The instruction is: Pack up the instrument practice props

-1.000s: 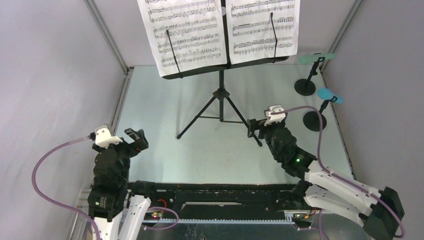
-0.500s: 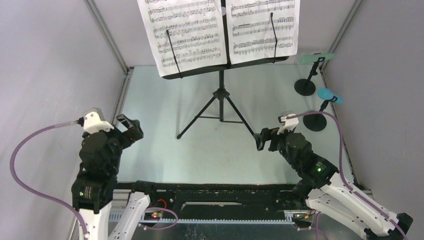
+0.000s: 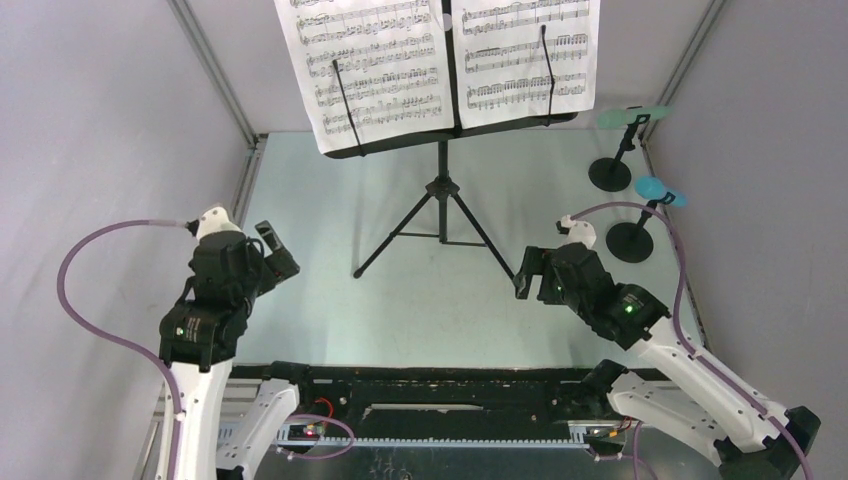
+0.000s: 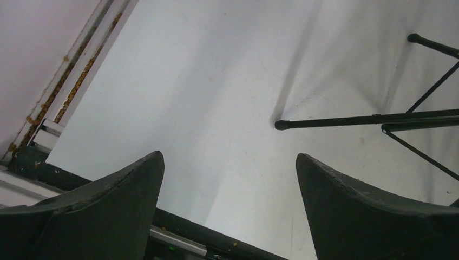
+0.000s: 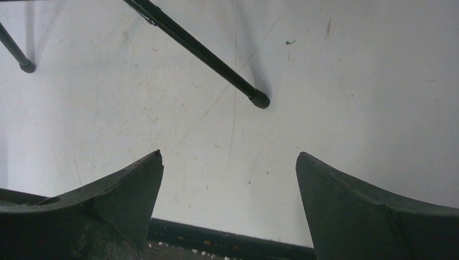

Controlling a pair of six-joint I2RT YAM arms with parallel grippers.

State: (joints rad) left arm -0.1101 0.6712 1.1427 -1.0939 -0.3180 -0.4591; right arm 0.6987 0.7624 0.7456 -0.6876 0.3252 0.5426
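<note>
Ahead of the left pincer (image 3: 277,250), jaws spread wide and gripping nothing, a tripod foot (image 4: 280,125) of the black music rack (image 3: 442,190) sits on the tabletop (image 3: 400,300). The right pincer (image 3: 528,272) gapes empty too (a rubber-tipped leg (image 5: 261,101) lies just beyond it). Sheet-music pages (image 3: 370,70) rest on the rack farther out. Off to the right pincer's right stand the blue microphone (image 3: 660,190) and, farther on, the mint-green microphone (image 3: 625,117), each in a round-based holder (image 3: 630,243).

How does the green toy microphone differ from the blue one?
The green microphone is pale mint; the blue microphone is a stronger blue. The green microphone stands farther back, the blue microphone nearer the front. Both sit on black round-based stands.
</note>
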